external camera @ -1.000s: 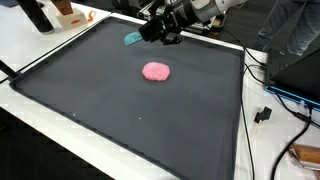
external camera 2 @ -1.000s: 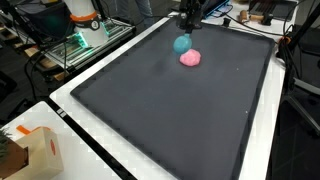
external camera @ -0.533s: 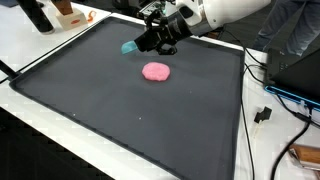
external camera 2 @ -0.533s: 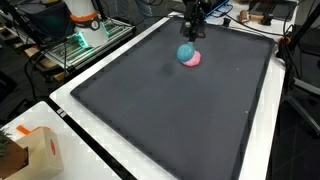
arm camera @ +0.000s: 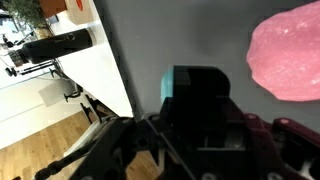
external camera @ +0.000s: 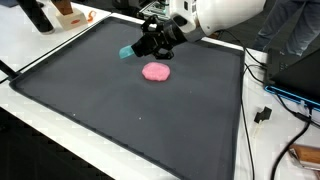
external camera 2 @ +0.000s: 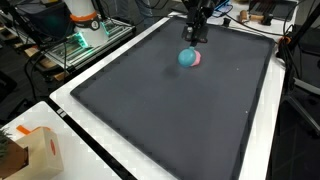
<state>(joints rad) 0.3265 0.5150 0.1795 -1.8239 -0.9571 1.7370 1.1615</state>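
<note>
While the end effector [external camera: 138, 49] pinches the teal thing [external camera: 126, 51] in an exterior view, it hangs near the blob [external camera: 155, 71] — off the mat [external camera: 90, 100], likely for carrying. In an exterior view, the teal thing [external camera 2: 185, 58] overlaps the blob [external camera 2: 198, 58]. Wrist view — teal thing [arm camera: 195, 85] between the jaws, blob [arm camera: 290, 55] beside.

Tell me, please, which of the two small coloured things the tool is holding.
The teal thing, gripped in the tool; the pink lump lies loose on the black mat, touched by nothing.
</note>
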